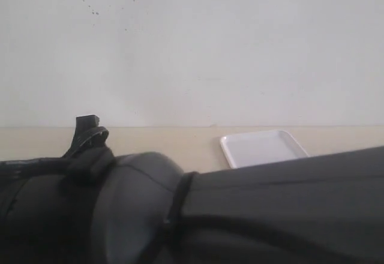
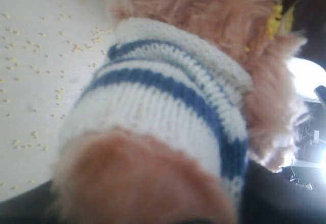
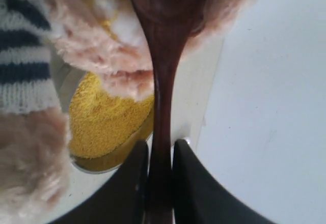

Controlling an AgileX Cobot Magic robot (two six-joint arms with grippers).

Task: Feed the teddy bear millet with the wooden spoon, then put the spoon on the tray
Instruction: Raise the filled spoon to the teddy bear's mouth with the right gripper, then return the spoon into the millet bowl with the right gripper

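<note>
Three views share little. The exterior view is mostly blocked by the dark arm casings (image 1: pixel 252 216) close to the camera. Beyond them, right of the middle on the beige table (image 1: pixel 156 141), lies the flat white rectangular plastic tray (image 1: pixel 263 148) with nothing on it. Bear, spoon and grain are hidden from this view.

The left wrist view is filled by the light brown fuzzy teddy bear (image 2: pixel 168 96) in its navy-and-white striped shirt, with loose yellow grains (image 2: pixel 30 46) scattered over the table beside it. Only dark slivers (image 2: pixel 270 203) at the frame's edge could belong to the left gripper, so I cannot tell whether it is wide, narrow or holding.

Only the right wrist view shows the grip: the right gripper (image 3: pixel 160 150) has its jaws pinched narrowly on the thin handle of the dark reddish-brown wooden spoon (image 3: pixel 165 56). The spoon's oval bowl rests against the bear's fur, above the fine bright yellow millet (image 3: pixel 104 119) heaped in the small round steel bowl (image 3: pixel 97 164).
</note>
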